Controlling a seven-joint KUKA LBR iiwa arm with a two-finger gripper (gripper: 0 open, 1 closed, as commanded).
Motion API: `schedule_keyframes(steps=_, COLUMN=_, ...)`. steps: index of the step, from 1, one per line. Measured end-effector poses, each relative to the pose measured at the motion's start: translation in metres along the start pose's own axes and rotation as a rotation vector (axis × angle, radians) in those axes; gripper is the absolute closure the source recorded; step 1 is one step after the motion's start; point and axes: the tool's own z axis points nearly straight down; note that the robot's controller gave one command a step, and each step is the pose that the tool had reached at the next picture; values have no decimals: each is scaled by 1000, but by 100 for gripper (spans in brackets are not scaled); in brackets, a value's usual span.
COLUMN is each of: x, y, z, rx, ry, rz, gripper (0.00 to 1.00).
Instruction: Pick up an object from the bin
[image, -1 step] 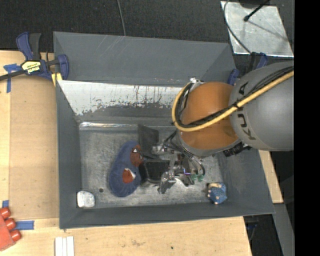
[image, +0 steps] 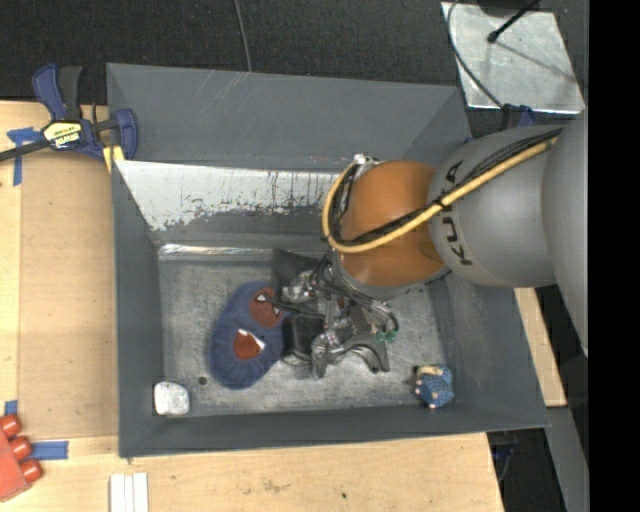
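Reaching in from the right, the grey KUKA arm (image: 510, 220) ends in a rounded orange wrist cover (image: 390, 220) with a yellow cable (image: 480, 175) looped round it, and hangs low over the middle of the grey metal bin (image: 300, 130). Below the cover, the gripper (image: 350, 362) sits close to the speckled floor, near the front wall. Its two tips stand apart with bare floor showing between them, and nothing is clamped there.

Just to the left of the gripper lies a flat black thing (image: 298, 335), partly hidden under the metal parts of the wrist. I cannot tell its full shape, nor whether the gripper touches it. Against the left side of that black thing rests a soft, rounded blue fabric thing with two red-orange patches (image: 225, 355). It lies in the left half of the floor and is the largest thing in the bin. These two are nearest to the gripper, though neither sits between its tips.

A small whitish crumpled lump (image: 171, 399) sits in the front left corner, well apart from the gripper. A small blue and yellow thing (image: 433, 385) lies near the front right corner, also apart from it and too small to name
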Motion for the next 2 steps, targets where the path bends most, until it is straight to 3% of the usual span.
schedule_keyframes(steps=1, x=0, y=0, z=0, rx=-2, ry=7, rz=2, gripper=100)
schedule_keyframes(steps=2, x=36, y=11, z=-176, rx=2, ry=2, rz=-426, gripper=100)
